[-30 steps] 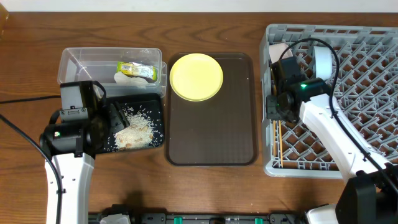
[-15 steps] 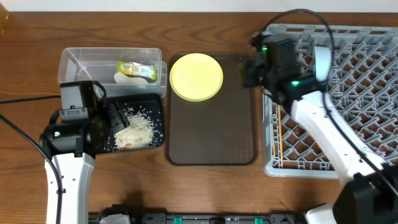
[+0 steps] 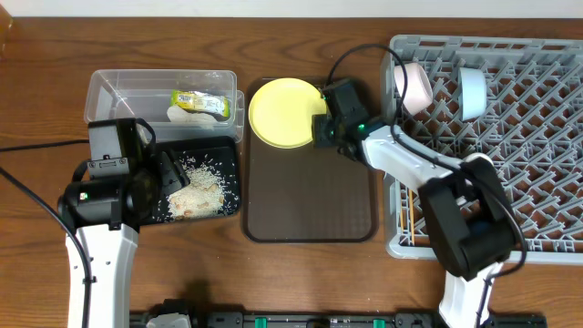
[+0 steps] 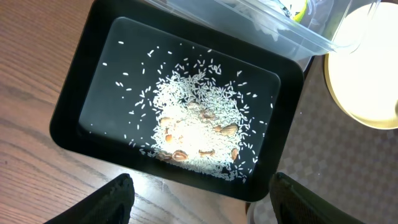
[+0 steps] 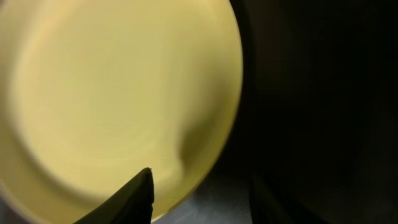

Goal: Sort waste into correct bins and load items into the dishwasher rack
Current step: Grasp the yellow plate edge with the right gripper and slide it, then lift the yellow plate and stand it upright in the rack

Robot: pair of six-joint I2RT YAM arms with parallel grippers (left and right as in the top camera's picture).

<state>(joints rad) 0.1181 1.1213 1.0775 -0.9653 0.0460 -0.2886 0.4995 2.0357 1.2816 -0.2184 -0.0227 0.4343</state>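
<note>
The round yellow plate (image 3: 284, 111) lies at the far end of the brown serving tray (image 3: 310, 196). My right gripper (image 3: 321, 128) is low at the plate's right rim; in the right wrist view it (image 5: 199, 202) is open, one finger over the plate (image 5: 112, 93) and the other over the tray. My left gripper (image 3: 171, 177) hovers open and empty over the black bin (image 3: 232, 150) of rice scraps (image 4: 199, 124). The clear tub (image 3: 118, 87) holds the snack wrapper (image 3: 200, 102) and white paper (image 3: 180, 114). The grey rack (image 3: 528, 137) holds a pale bowl (image 3: 414, 87), a light blue bowl (image 3: 472, 91) and chopsticks (image 3: 407, 214).
The black bin sits right against the clear tub and the tray's left edge. The rack stands close to the tray's right edge. Bare wooden table (image 3: 301, 273) lies in front of the tray and bins.
My right arm has swung left from the rack's left side, over the tray, down to the plate's right rim. The left arm has not moved.
</note>
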